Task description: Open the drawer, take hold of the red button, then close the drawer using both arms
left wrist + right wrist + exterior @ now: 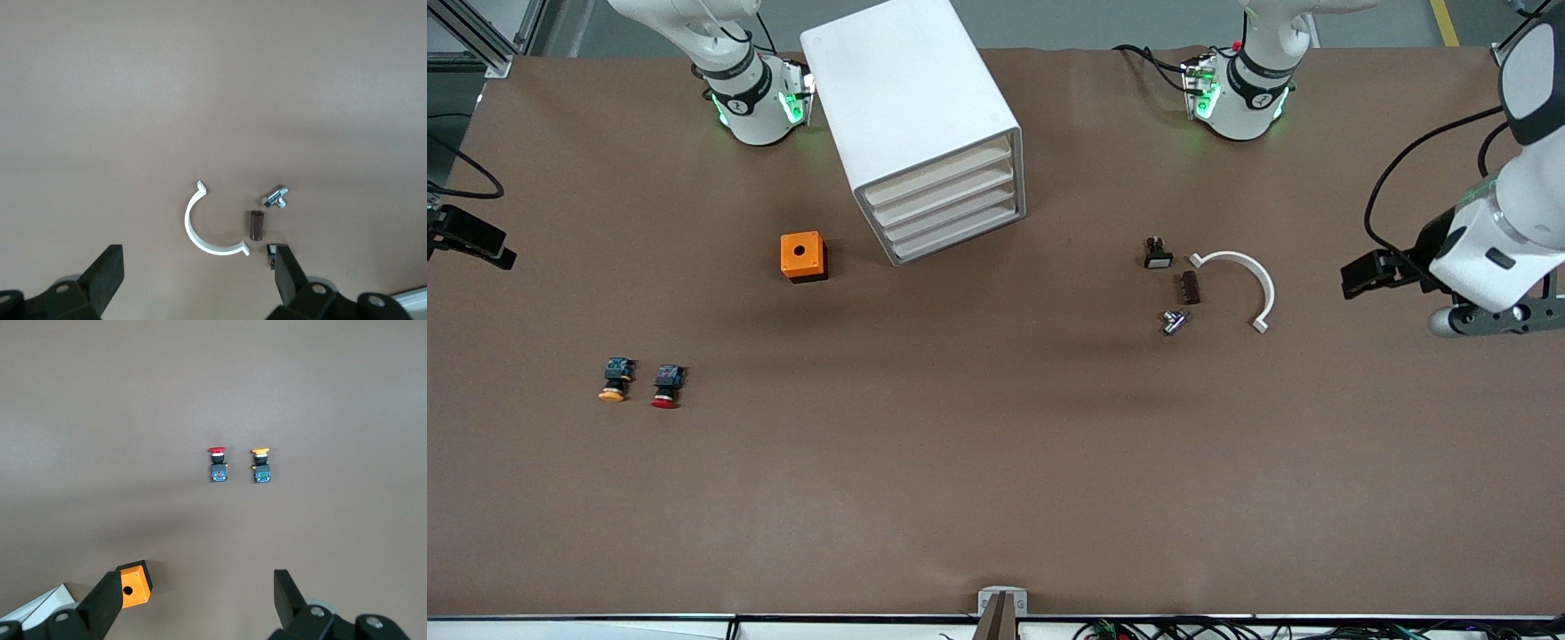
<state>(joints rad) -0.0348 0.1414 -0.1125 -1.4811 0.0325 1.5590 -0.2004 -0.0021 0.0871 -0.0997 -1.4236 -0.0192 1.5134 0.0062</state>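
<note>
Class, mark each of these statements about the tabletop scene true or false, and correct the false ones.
1. All drawers of the white drawer cabinet are shut. True.
2. The red-capped button lies inside a drawer. False: it lies on the table, beside the yellow-capped button.
3. The left claw is shut on the white curved clip. False: its jaws stand open and empty, with the clip lying on the table.
4. The orange box sits nearer the front camera than the red-capped button. False: the button is nearer.
5. The right claw is open and holds nothing. True.
</note>
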